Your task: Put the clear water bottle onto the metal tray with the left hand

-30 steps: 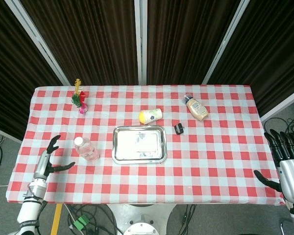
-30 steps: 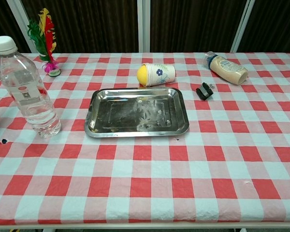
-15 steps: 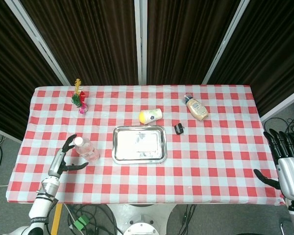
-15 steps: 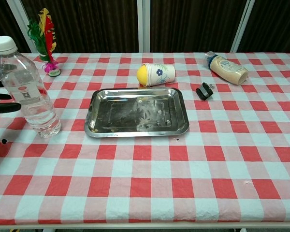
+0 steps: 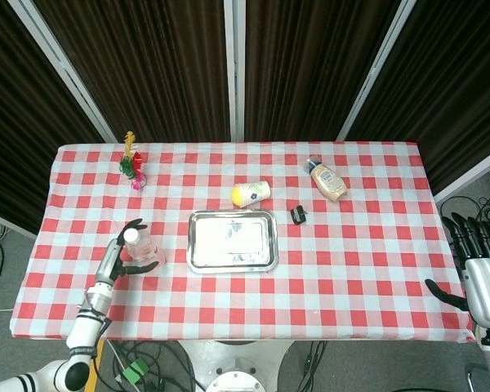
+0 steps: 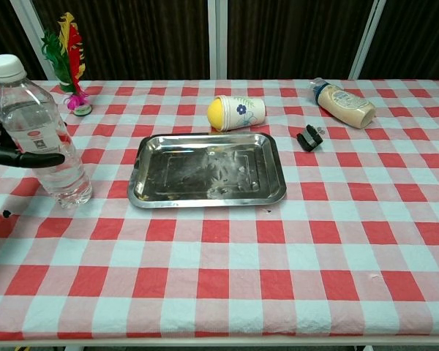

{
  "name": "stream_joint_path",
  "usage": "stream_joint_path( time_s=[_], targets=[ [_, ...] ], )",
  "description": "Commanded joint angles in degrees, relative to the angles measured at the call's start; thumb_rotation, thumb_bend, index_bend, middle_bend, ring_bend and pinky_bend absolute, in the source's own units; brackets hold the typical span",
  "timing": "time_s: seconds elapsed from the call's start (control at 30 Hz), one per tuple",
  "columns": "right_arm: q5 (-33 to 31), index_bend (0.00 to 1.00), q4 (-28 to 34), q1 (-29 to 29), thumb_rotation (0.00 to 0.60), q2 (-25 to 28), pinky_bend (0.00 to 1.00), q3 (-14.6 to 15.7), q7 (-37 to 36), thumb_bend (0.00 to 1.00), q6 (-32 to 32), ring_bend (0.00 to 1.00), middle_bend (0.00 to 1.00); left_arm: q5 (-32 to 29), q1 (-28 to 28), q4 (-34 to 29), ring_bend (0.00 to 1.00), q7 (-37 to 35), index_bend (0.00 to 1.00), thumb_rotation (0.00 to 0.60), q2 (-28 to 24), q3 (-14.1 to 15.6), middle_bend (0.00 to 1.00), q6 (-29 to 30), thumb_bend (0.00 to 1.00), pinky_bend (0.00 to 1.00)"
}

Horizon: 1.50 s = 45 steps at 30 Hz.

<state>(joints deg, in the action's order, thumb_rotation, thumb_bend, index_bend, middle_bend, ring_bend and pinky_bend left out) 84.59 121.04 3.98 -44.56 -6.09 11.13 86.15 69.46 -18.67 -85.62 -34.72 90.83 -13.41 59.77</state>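
The head view takes in the whole bench [image 5: 351, 269] with its red-checked cloth, plus both arms at its ends. The chest view shows only a sliver of the left hand [image 6: 7, 150] at its left border and nothing of the right hand [image 5: 478, 261]. In return it shows detail the head view blurs: the white cap and label on the bottle [image 6: 38, 131], the flower print on the cup [image 6: 238, 112], and the dull bare floor of the tray [image 6: 205, 170].

The tray sits near the middle of the bench with nothing in it. The cup lies on its side just behind the tray's far edge, yellow end toward the left. The bottle stands upright on the cloth near the left edge, just beside the tray's left rim but not on it, and holds clear water.

In the head view the left hand [image 5: 122, 253] is at the bottle [image 5: 144, 247], fingers spread around its left side; in the chest view one dark finger lies across the front of the label. Whether the grip has closed cannot be told. The right hand hangs off the right edge, fingers apart, holding nothing.

A sauce bottle [image 5: 327, 180] lies near the far right, a small black clip [image 5: 299, 215] between it and the tray, and a feathered toy [image 5: 131, 162] stands by the far left corner.
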Motion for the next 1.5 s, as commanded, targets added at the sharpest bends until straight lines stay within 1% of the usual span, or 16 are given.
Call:
stream_joint_path(
  time_s=[0.03,0.13,0.37,0.53,0.7,0.8,0.97,1.03,1.1,1.13,1.23,1.27,1.3,1.33,1.4,1.5],
  targets=[
    [-0.51,0.06,-0.12,0.24,0.600,-0.18,0.00,-0.07,0.25,0.08,-0.39,0.00,0.04,0.07,-0.50,-0.32,0.12,-1.36,0.19,0.600,-0.16,-0.62,0.29,-0.53,0.13,0.18],
    [-1.06,0.06,-0.03,0.46,0.600,-0.21,0.00,-0.01,0.39,0.08,-0.95,0.00,0.04,-0.37,-0.69,0.00,0.18,-1.20,0.26,0.600,0.19,-1.01,0.34,-0.22,0.13,0.24],
    [-1.80,0.06,0.06,0.71,0.600,-0.03,0.00,-0.08,0.14,0.08,-1.36,0.00,0.03,-2.84,-1.25,0.99,0.37,0.92,0.50,0.600,1.17,-1.81,0.51,-0.28,0.17,0.45],
    [-2.01,0.06,0.15,0.84,0.600,0.24,0.00,-0.07,-0.29,0.08,-1.61,0.00,0.03,-4.06,-1.45,-0.14,0.44,2.65,0.58,0.600,1.11,-2.42,0.56,0.13,0.19,0.52],
    [-1.88,0.06,0.27,0.73,0.600,0.55,0.00,-0.07,-0.82,0.08,-1.32,0.00,0.03,-4.10,-2.37,-3.14,0.45,4.31,0.60,0.600,0.27,-4.23,0.57,1.04,0.19,0.54],
    [-1.97,0.06,0.33,0.70,0.600,0.81,0.00,-0.13,-1.19,0.08,-1.22,0.00,0.03,-4.03,-4.29,-4.84,0.46,6.05,0.60,0.600,-0.45,-6.78,0.58,1.25,0.19,0.54],
    [-2.11,0.06,0.39,0.63,0.600,1.15,0.00,-0.19,-1.67,0.08,-1.04,0.00,0.03,-4.46,-9.96,-7.53,0.46,10.41,0.60,0.600,-2.74,-13.63,0.60,0.49,0.19,0.54],
    [-2.17,0.06,0.39,0.67,0.600,1.23,0.00,-0.17,-1.74,0.08,-1.14,0.00,0.03,-4.85,-11.41,-8.59,0.46,11.67,0.60,0.600,-3.65,-15.14,0.60,0.15,0.19,0.54],
    [-2.31,0.06,0.34,0.73,0.600,1.26,0.00,-0.17,-1.90,0.08,-1.28,0.00,0.03,-5.27,-11.54,-9.73,0.46,12.75,0.60,0.600,-4.52,-14.72,0.60,0.10,0.19,0.54],
    [-2.43,0.06,0.30,0.79,0.600,1.26,0.00,-0.18,-1.93,0.08,-1.39,0.00,0.03,-5.17,-11.00,-9.80,0.47,13.07,0.60,0.600,-4.70,-13.59,0.60,0.31,0.19,0.54],
    [-2.81,0.06,0.23,0.99,0.600,1.27,0.00,-0.14,-1.85,0.08,-1.86,0.00,0.03,-6.48,-8.16,-7.45,0.47,11.91,0.60,0.600,-3.82,-8.01,0.60,-0.43,0.19,0.54],
    [-2.76,0.06,0.29,0.99,0.600,1.30,0.00,-0.08,-1.84,0.08,-1.92,0.00,0.03,-7.65,-7.60,-6.39,0.47,10.59,0.60,0.600,-3.51,-6.83,0.60,-1.74,0.20,0.54],
    [-2.61,0.06,0.35,0.95,0.600,1.33,0.00,-0.02,-1.88,0.08,-1.87,0.00,0.03,-7.57,-7.63,-5.71,0.47,9.93,0.59,0.600,-3.47,-6.70,0.60,-2.16,0.20,0.54],
    [-2.39,0.06,0.41,0.88,0.600,1.37,0.00,0.03,-1.95,0.08,-1.73,0.00,0.03,-6.79,-7.93,-5.37,0.47,9.47,0.59,0.600,-3.51,-7.15,0.60,-1.94,0.20,0.54],
    [-1.87,0.06,0.45,0.65,0.600,1.36,0.00,0.13,-2.08,0.08,-1.27,0.00,0.03,-3.67,-9.85,-6.13,0.47,8.70,0.58,0.600,-4.29,-10.18,0.60,-0.67,0.20,0.54],
    [-1.71,0.06,0.43,0.74,0.600,1.28,0.00,0.23,-1.94,0.08,-1.45,0.00,0.03,-1.06,-13.99,-9.39,0.48,8.63,0.58,0.600,-6.83,-16.59,0.60,0.05,0.20,0.54]
  ],
)
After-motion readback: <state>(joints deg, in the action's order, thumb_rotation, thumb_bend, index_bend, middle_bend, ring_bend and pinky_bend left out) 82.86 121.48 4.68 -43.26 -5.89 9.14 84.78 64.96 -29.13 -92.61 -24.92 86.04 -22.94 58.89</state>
